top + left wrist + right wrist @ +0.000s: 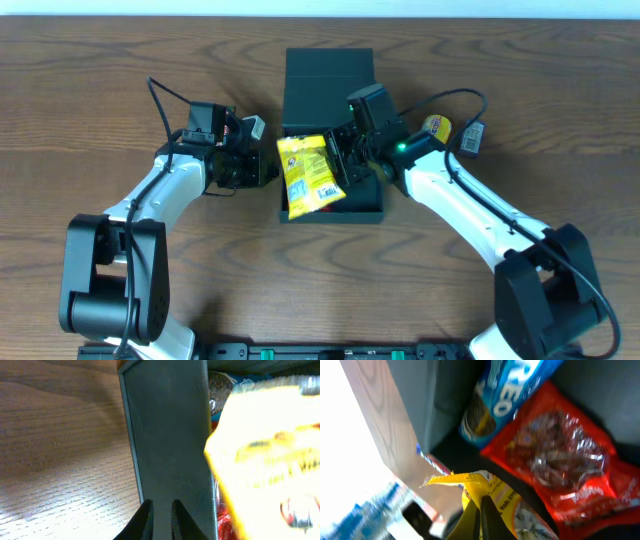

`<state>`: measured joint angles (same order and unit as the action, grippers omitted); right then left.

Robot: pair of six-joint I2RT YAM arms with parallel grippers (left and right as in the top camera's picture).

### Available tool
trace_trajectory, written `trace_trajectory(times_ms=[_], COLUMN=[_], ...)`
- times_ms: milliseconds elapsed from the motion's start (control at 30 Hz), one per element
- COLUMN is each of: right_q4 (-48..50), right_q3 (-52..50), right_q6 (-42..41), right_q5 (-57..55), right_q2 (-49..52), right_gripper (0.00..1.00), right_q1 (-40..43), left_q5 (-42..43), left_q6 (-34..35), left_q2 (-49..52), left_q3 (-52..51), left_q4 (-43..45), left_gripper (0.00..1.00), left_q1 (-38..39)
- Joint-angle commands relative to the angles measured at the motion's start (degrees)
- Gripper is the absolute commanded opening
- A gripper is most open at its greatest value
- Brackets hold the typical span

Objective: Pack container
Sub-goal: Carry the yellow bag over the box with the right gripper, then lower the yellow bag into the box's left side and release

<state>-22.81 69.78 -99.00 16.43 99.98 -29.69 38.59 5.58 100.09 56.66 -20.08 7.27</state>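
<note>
The dark teal container (335, 212) sits mid-table with its flap lid (330, 75) folded back. My right gripper (345, 165) is shut on the top edge of a yellow snack packet (308, 175) and holds it over the container's left half. In the right wrist view the fingers (482, 500) pinch the packet's yellow crimp (470, 480). Below it, inside the box, lie a blue cookie packet (505, 395) and a red packet (565, 460). My left gripper (268, 168) is at the container's left wall (170, 435), its jaws (161, 505) nearly closed just outside that wall.
A small yellow and red packet (437, 127) and another small packet (470, 137) lie on the wooden table right of the container, behind my right arm. Both arms reach in from the front corners.
</note>
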Motion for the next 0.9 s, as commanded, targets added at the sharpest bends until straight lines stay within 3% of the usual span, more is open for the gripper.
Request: trace_trajectory(times_ms=[0, 200, 867], right_q4=[0.7, 0.0, 3.3], right_q3=[-0.1, -0.2, -0.2], right_q6=[-3.4, 0.3, -0.6], right_q5=[-5.0, -5.7, -9.7], right_q2=[-1.2, -1.2, 1.4], right_gripper=[0.02, 0.02, 0.02], right_q1=[-0.4, -0.4, -3.3], left_q5=[-0.2, -0.2, -0.2], left_q6=[-0.4, -0.4, -0.2], left_q2=[0.4, 0.4, 0.4], left_q3=[-0.4, -0.4, -0.4], left_q4=[0.1, 0.9, 0.9], left_gripper=[0.14, 0.14, 0.14], left_q1=[-0.2, -0.2, -0.2])
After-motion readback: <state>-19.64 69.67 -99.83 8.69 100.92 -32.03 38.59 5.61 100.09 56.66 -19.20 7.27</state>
